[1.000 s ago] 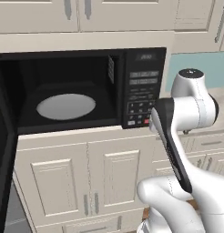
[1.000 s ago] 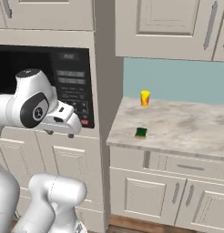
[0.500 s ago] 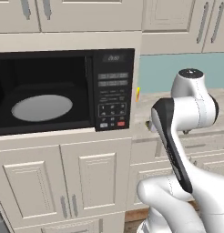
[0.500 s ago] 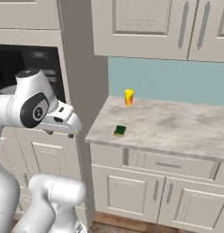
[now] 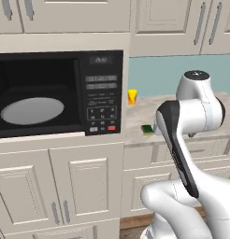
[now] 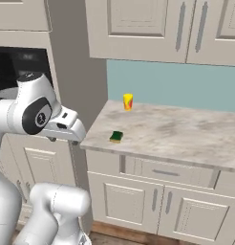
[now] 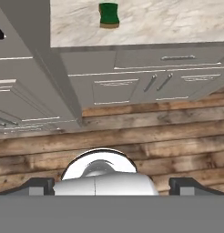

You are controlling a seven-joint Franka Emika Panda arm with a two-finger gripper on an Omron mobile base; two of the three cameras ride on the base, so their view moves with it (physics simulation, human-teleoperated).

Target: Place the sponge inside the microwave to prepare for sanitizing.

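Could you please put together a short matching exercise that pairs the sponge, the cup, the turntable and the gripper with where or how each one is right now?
Things:
1. sponge
2. cup
3. turntable
4. gripper

Places or states:
A. upright at the back of the counter, by the blue wall
B. open, holding nothing
C. flat near the counter's front edge
D. inside the microwave

Pairs: 1-C, 2-A, 3-D, 4-B

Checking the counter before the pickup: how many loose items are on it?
2. The sponge lies near the counter's front left edge; a yellow cup stands behind it by the backsplash. More could be out of frame to the right.
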